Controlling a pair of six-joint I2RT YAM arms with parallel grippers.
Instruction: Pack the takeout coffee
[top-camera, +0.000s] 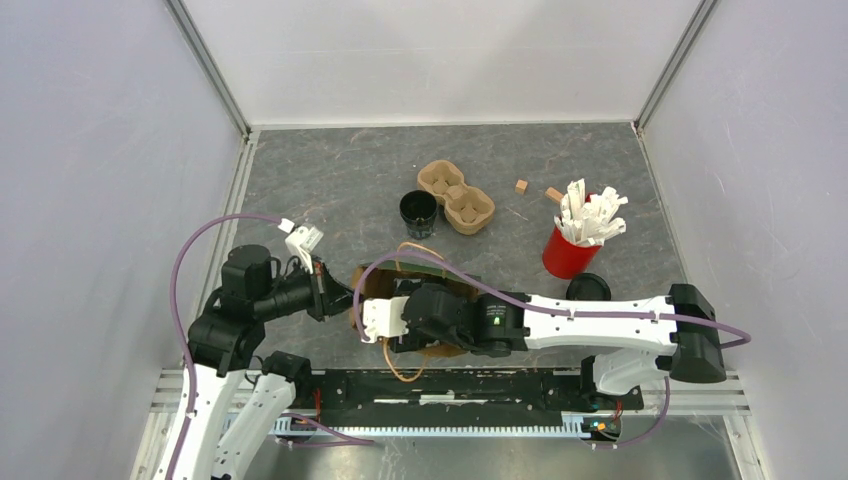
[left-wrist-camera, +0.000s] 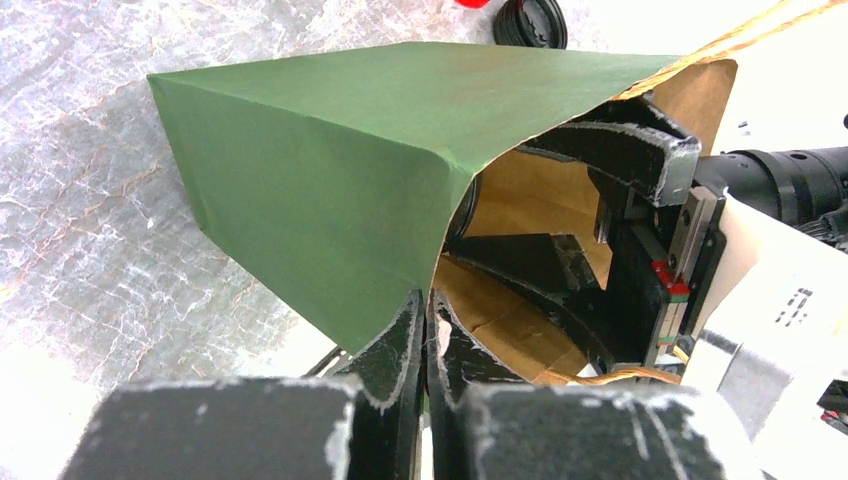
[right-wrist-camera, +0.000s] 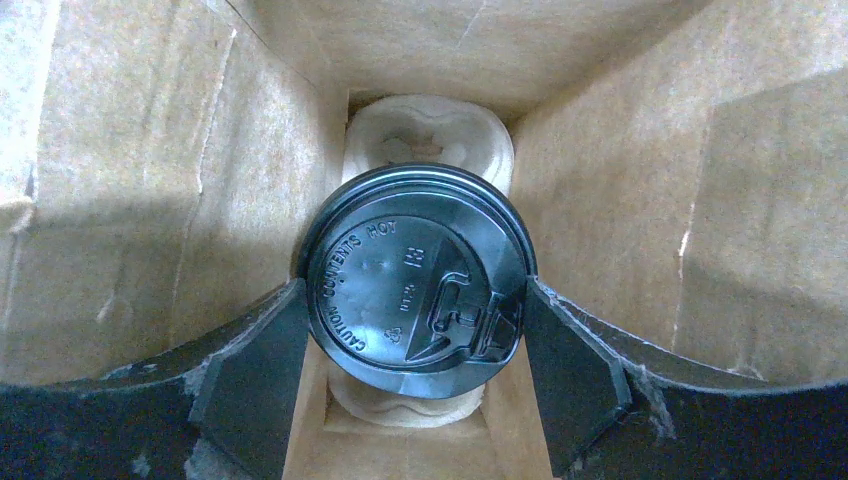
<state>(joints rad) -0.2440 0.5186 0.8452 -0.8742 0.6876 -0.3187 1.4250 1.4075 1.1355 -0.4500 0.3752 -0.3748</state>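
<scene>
The takeout coffee (right-wrist-camera: 390, 260), a black cup with a round black lid, is held above a pale pulp carrier (right-wrist-camera: 425, 130) at the bottom of the paper bag (right-wrist-camera: 130, 150). My right gripper (right-wrist-camera: 415, 298) reaches down inside the bag, and its two fingers press against opposite sides of the lid. The bag (left-wrist-camera: 330, 150) is green outside and brown inside, and it lies between the two arms (top-camera: 372, 285). My left gripper (left-wrist-camera: 430, 312) is shut on the bag's rim at the mouth, one finger outside and one inside.
An open black cup (top-camera: 418, 210) and a brown pulp carrier tray (top-camera: 457, 197) sit behind the bag. A red cup of white sticks (top-camera: 568, 252) stands at the right, with a loose black lid (top-camera: 588, 288) near it. Two small wooden blocks (top-camera: 520, 185) lie at the back.
</scene>
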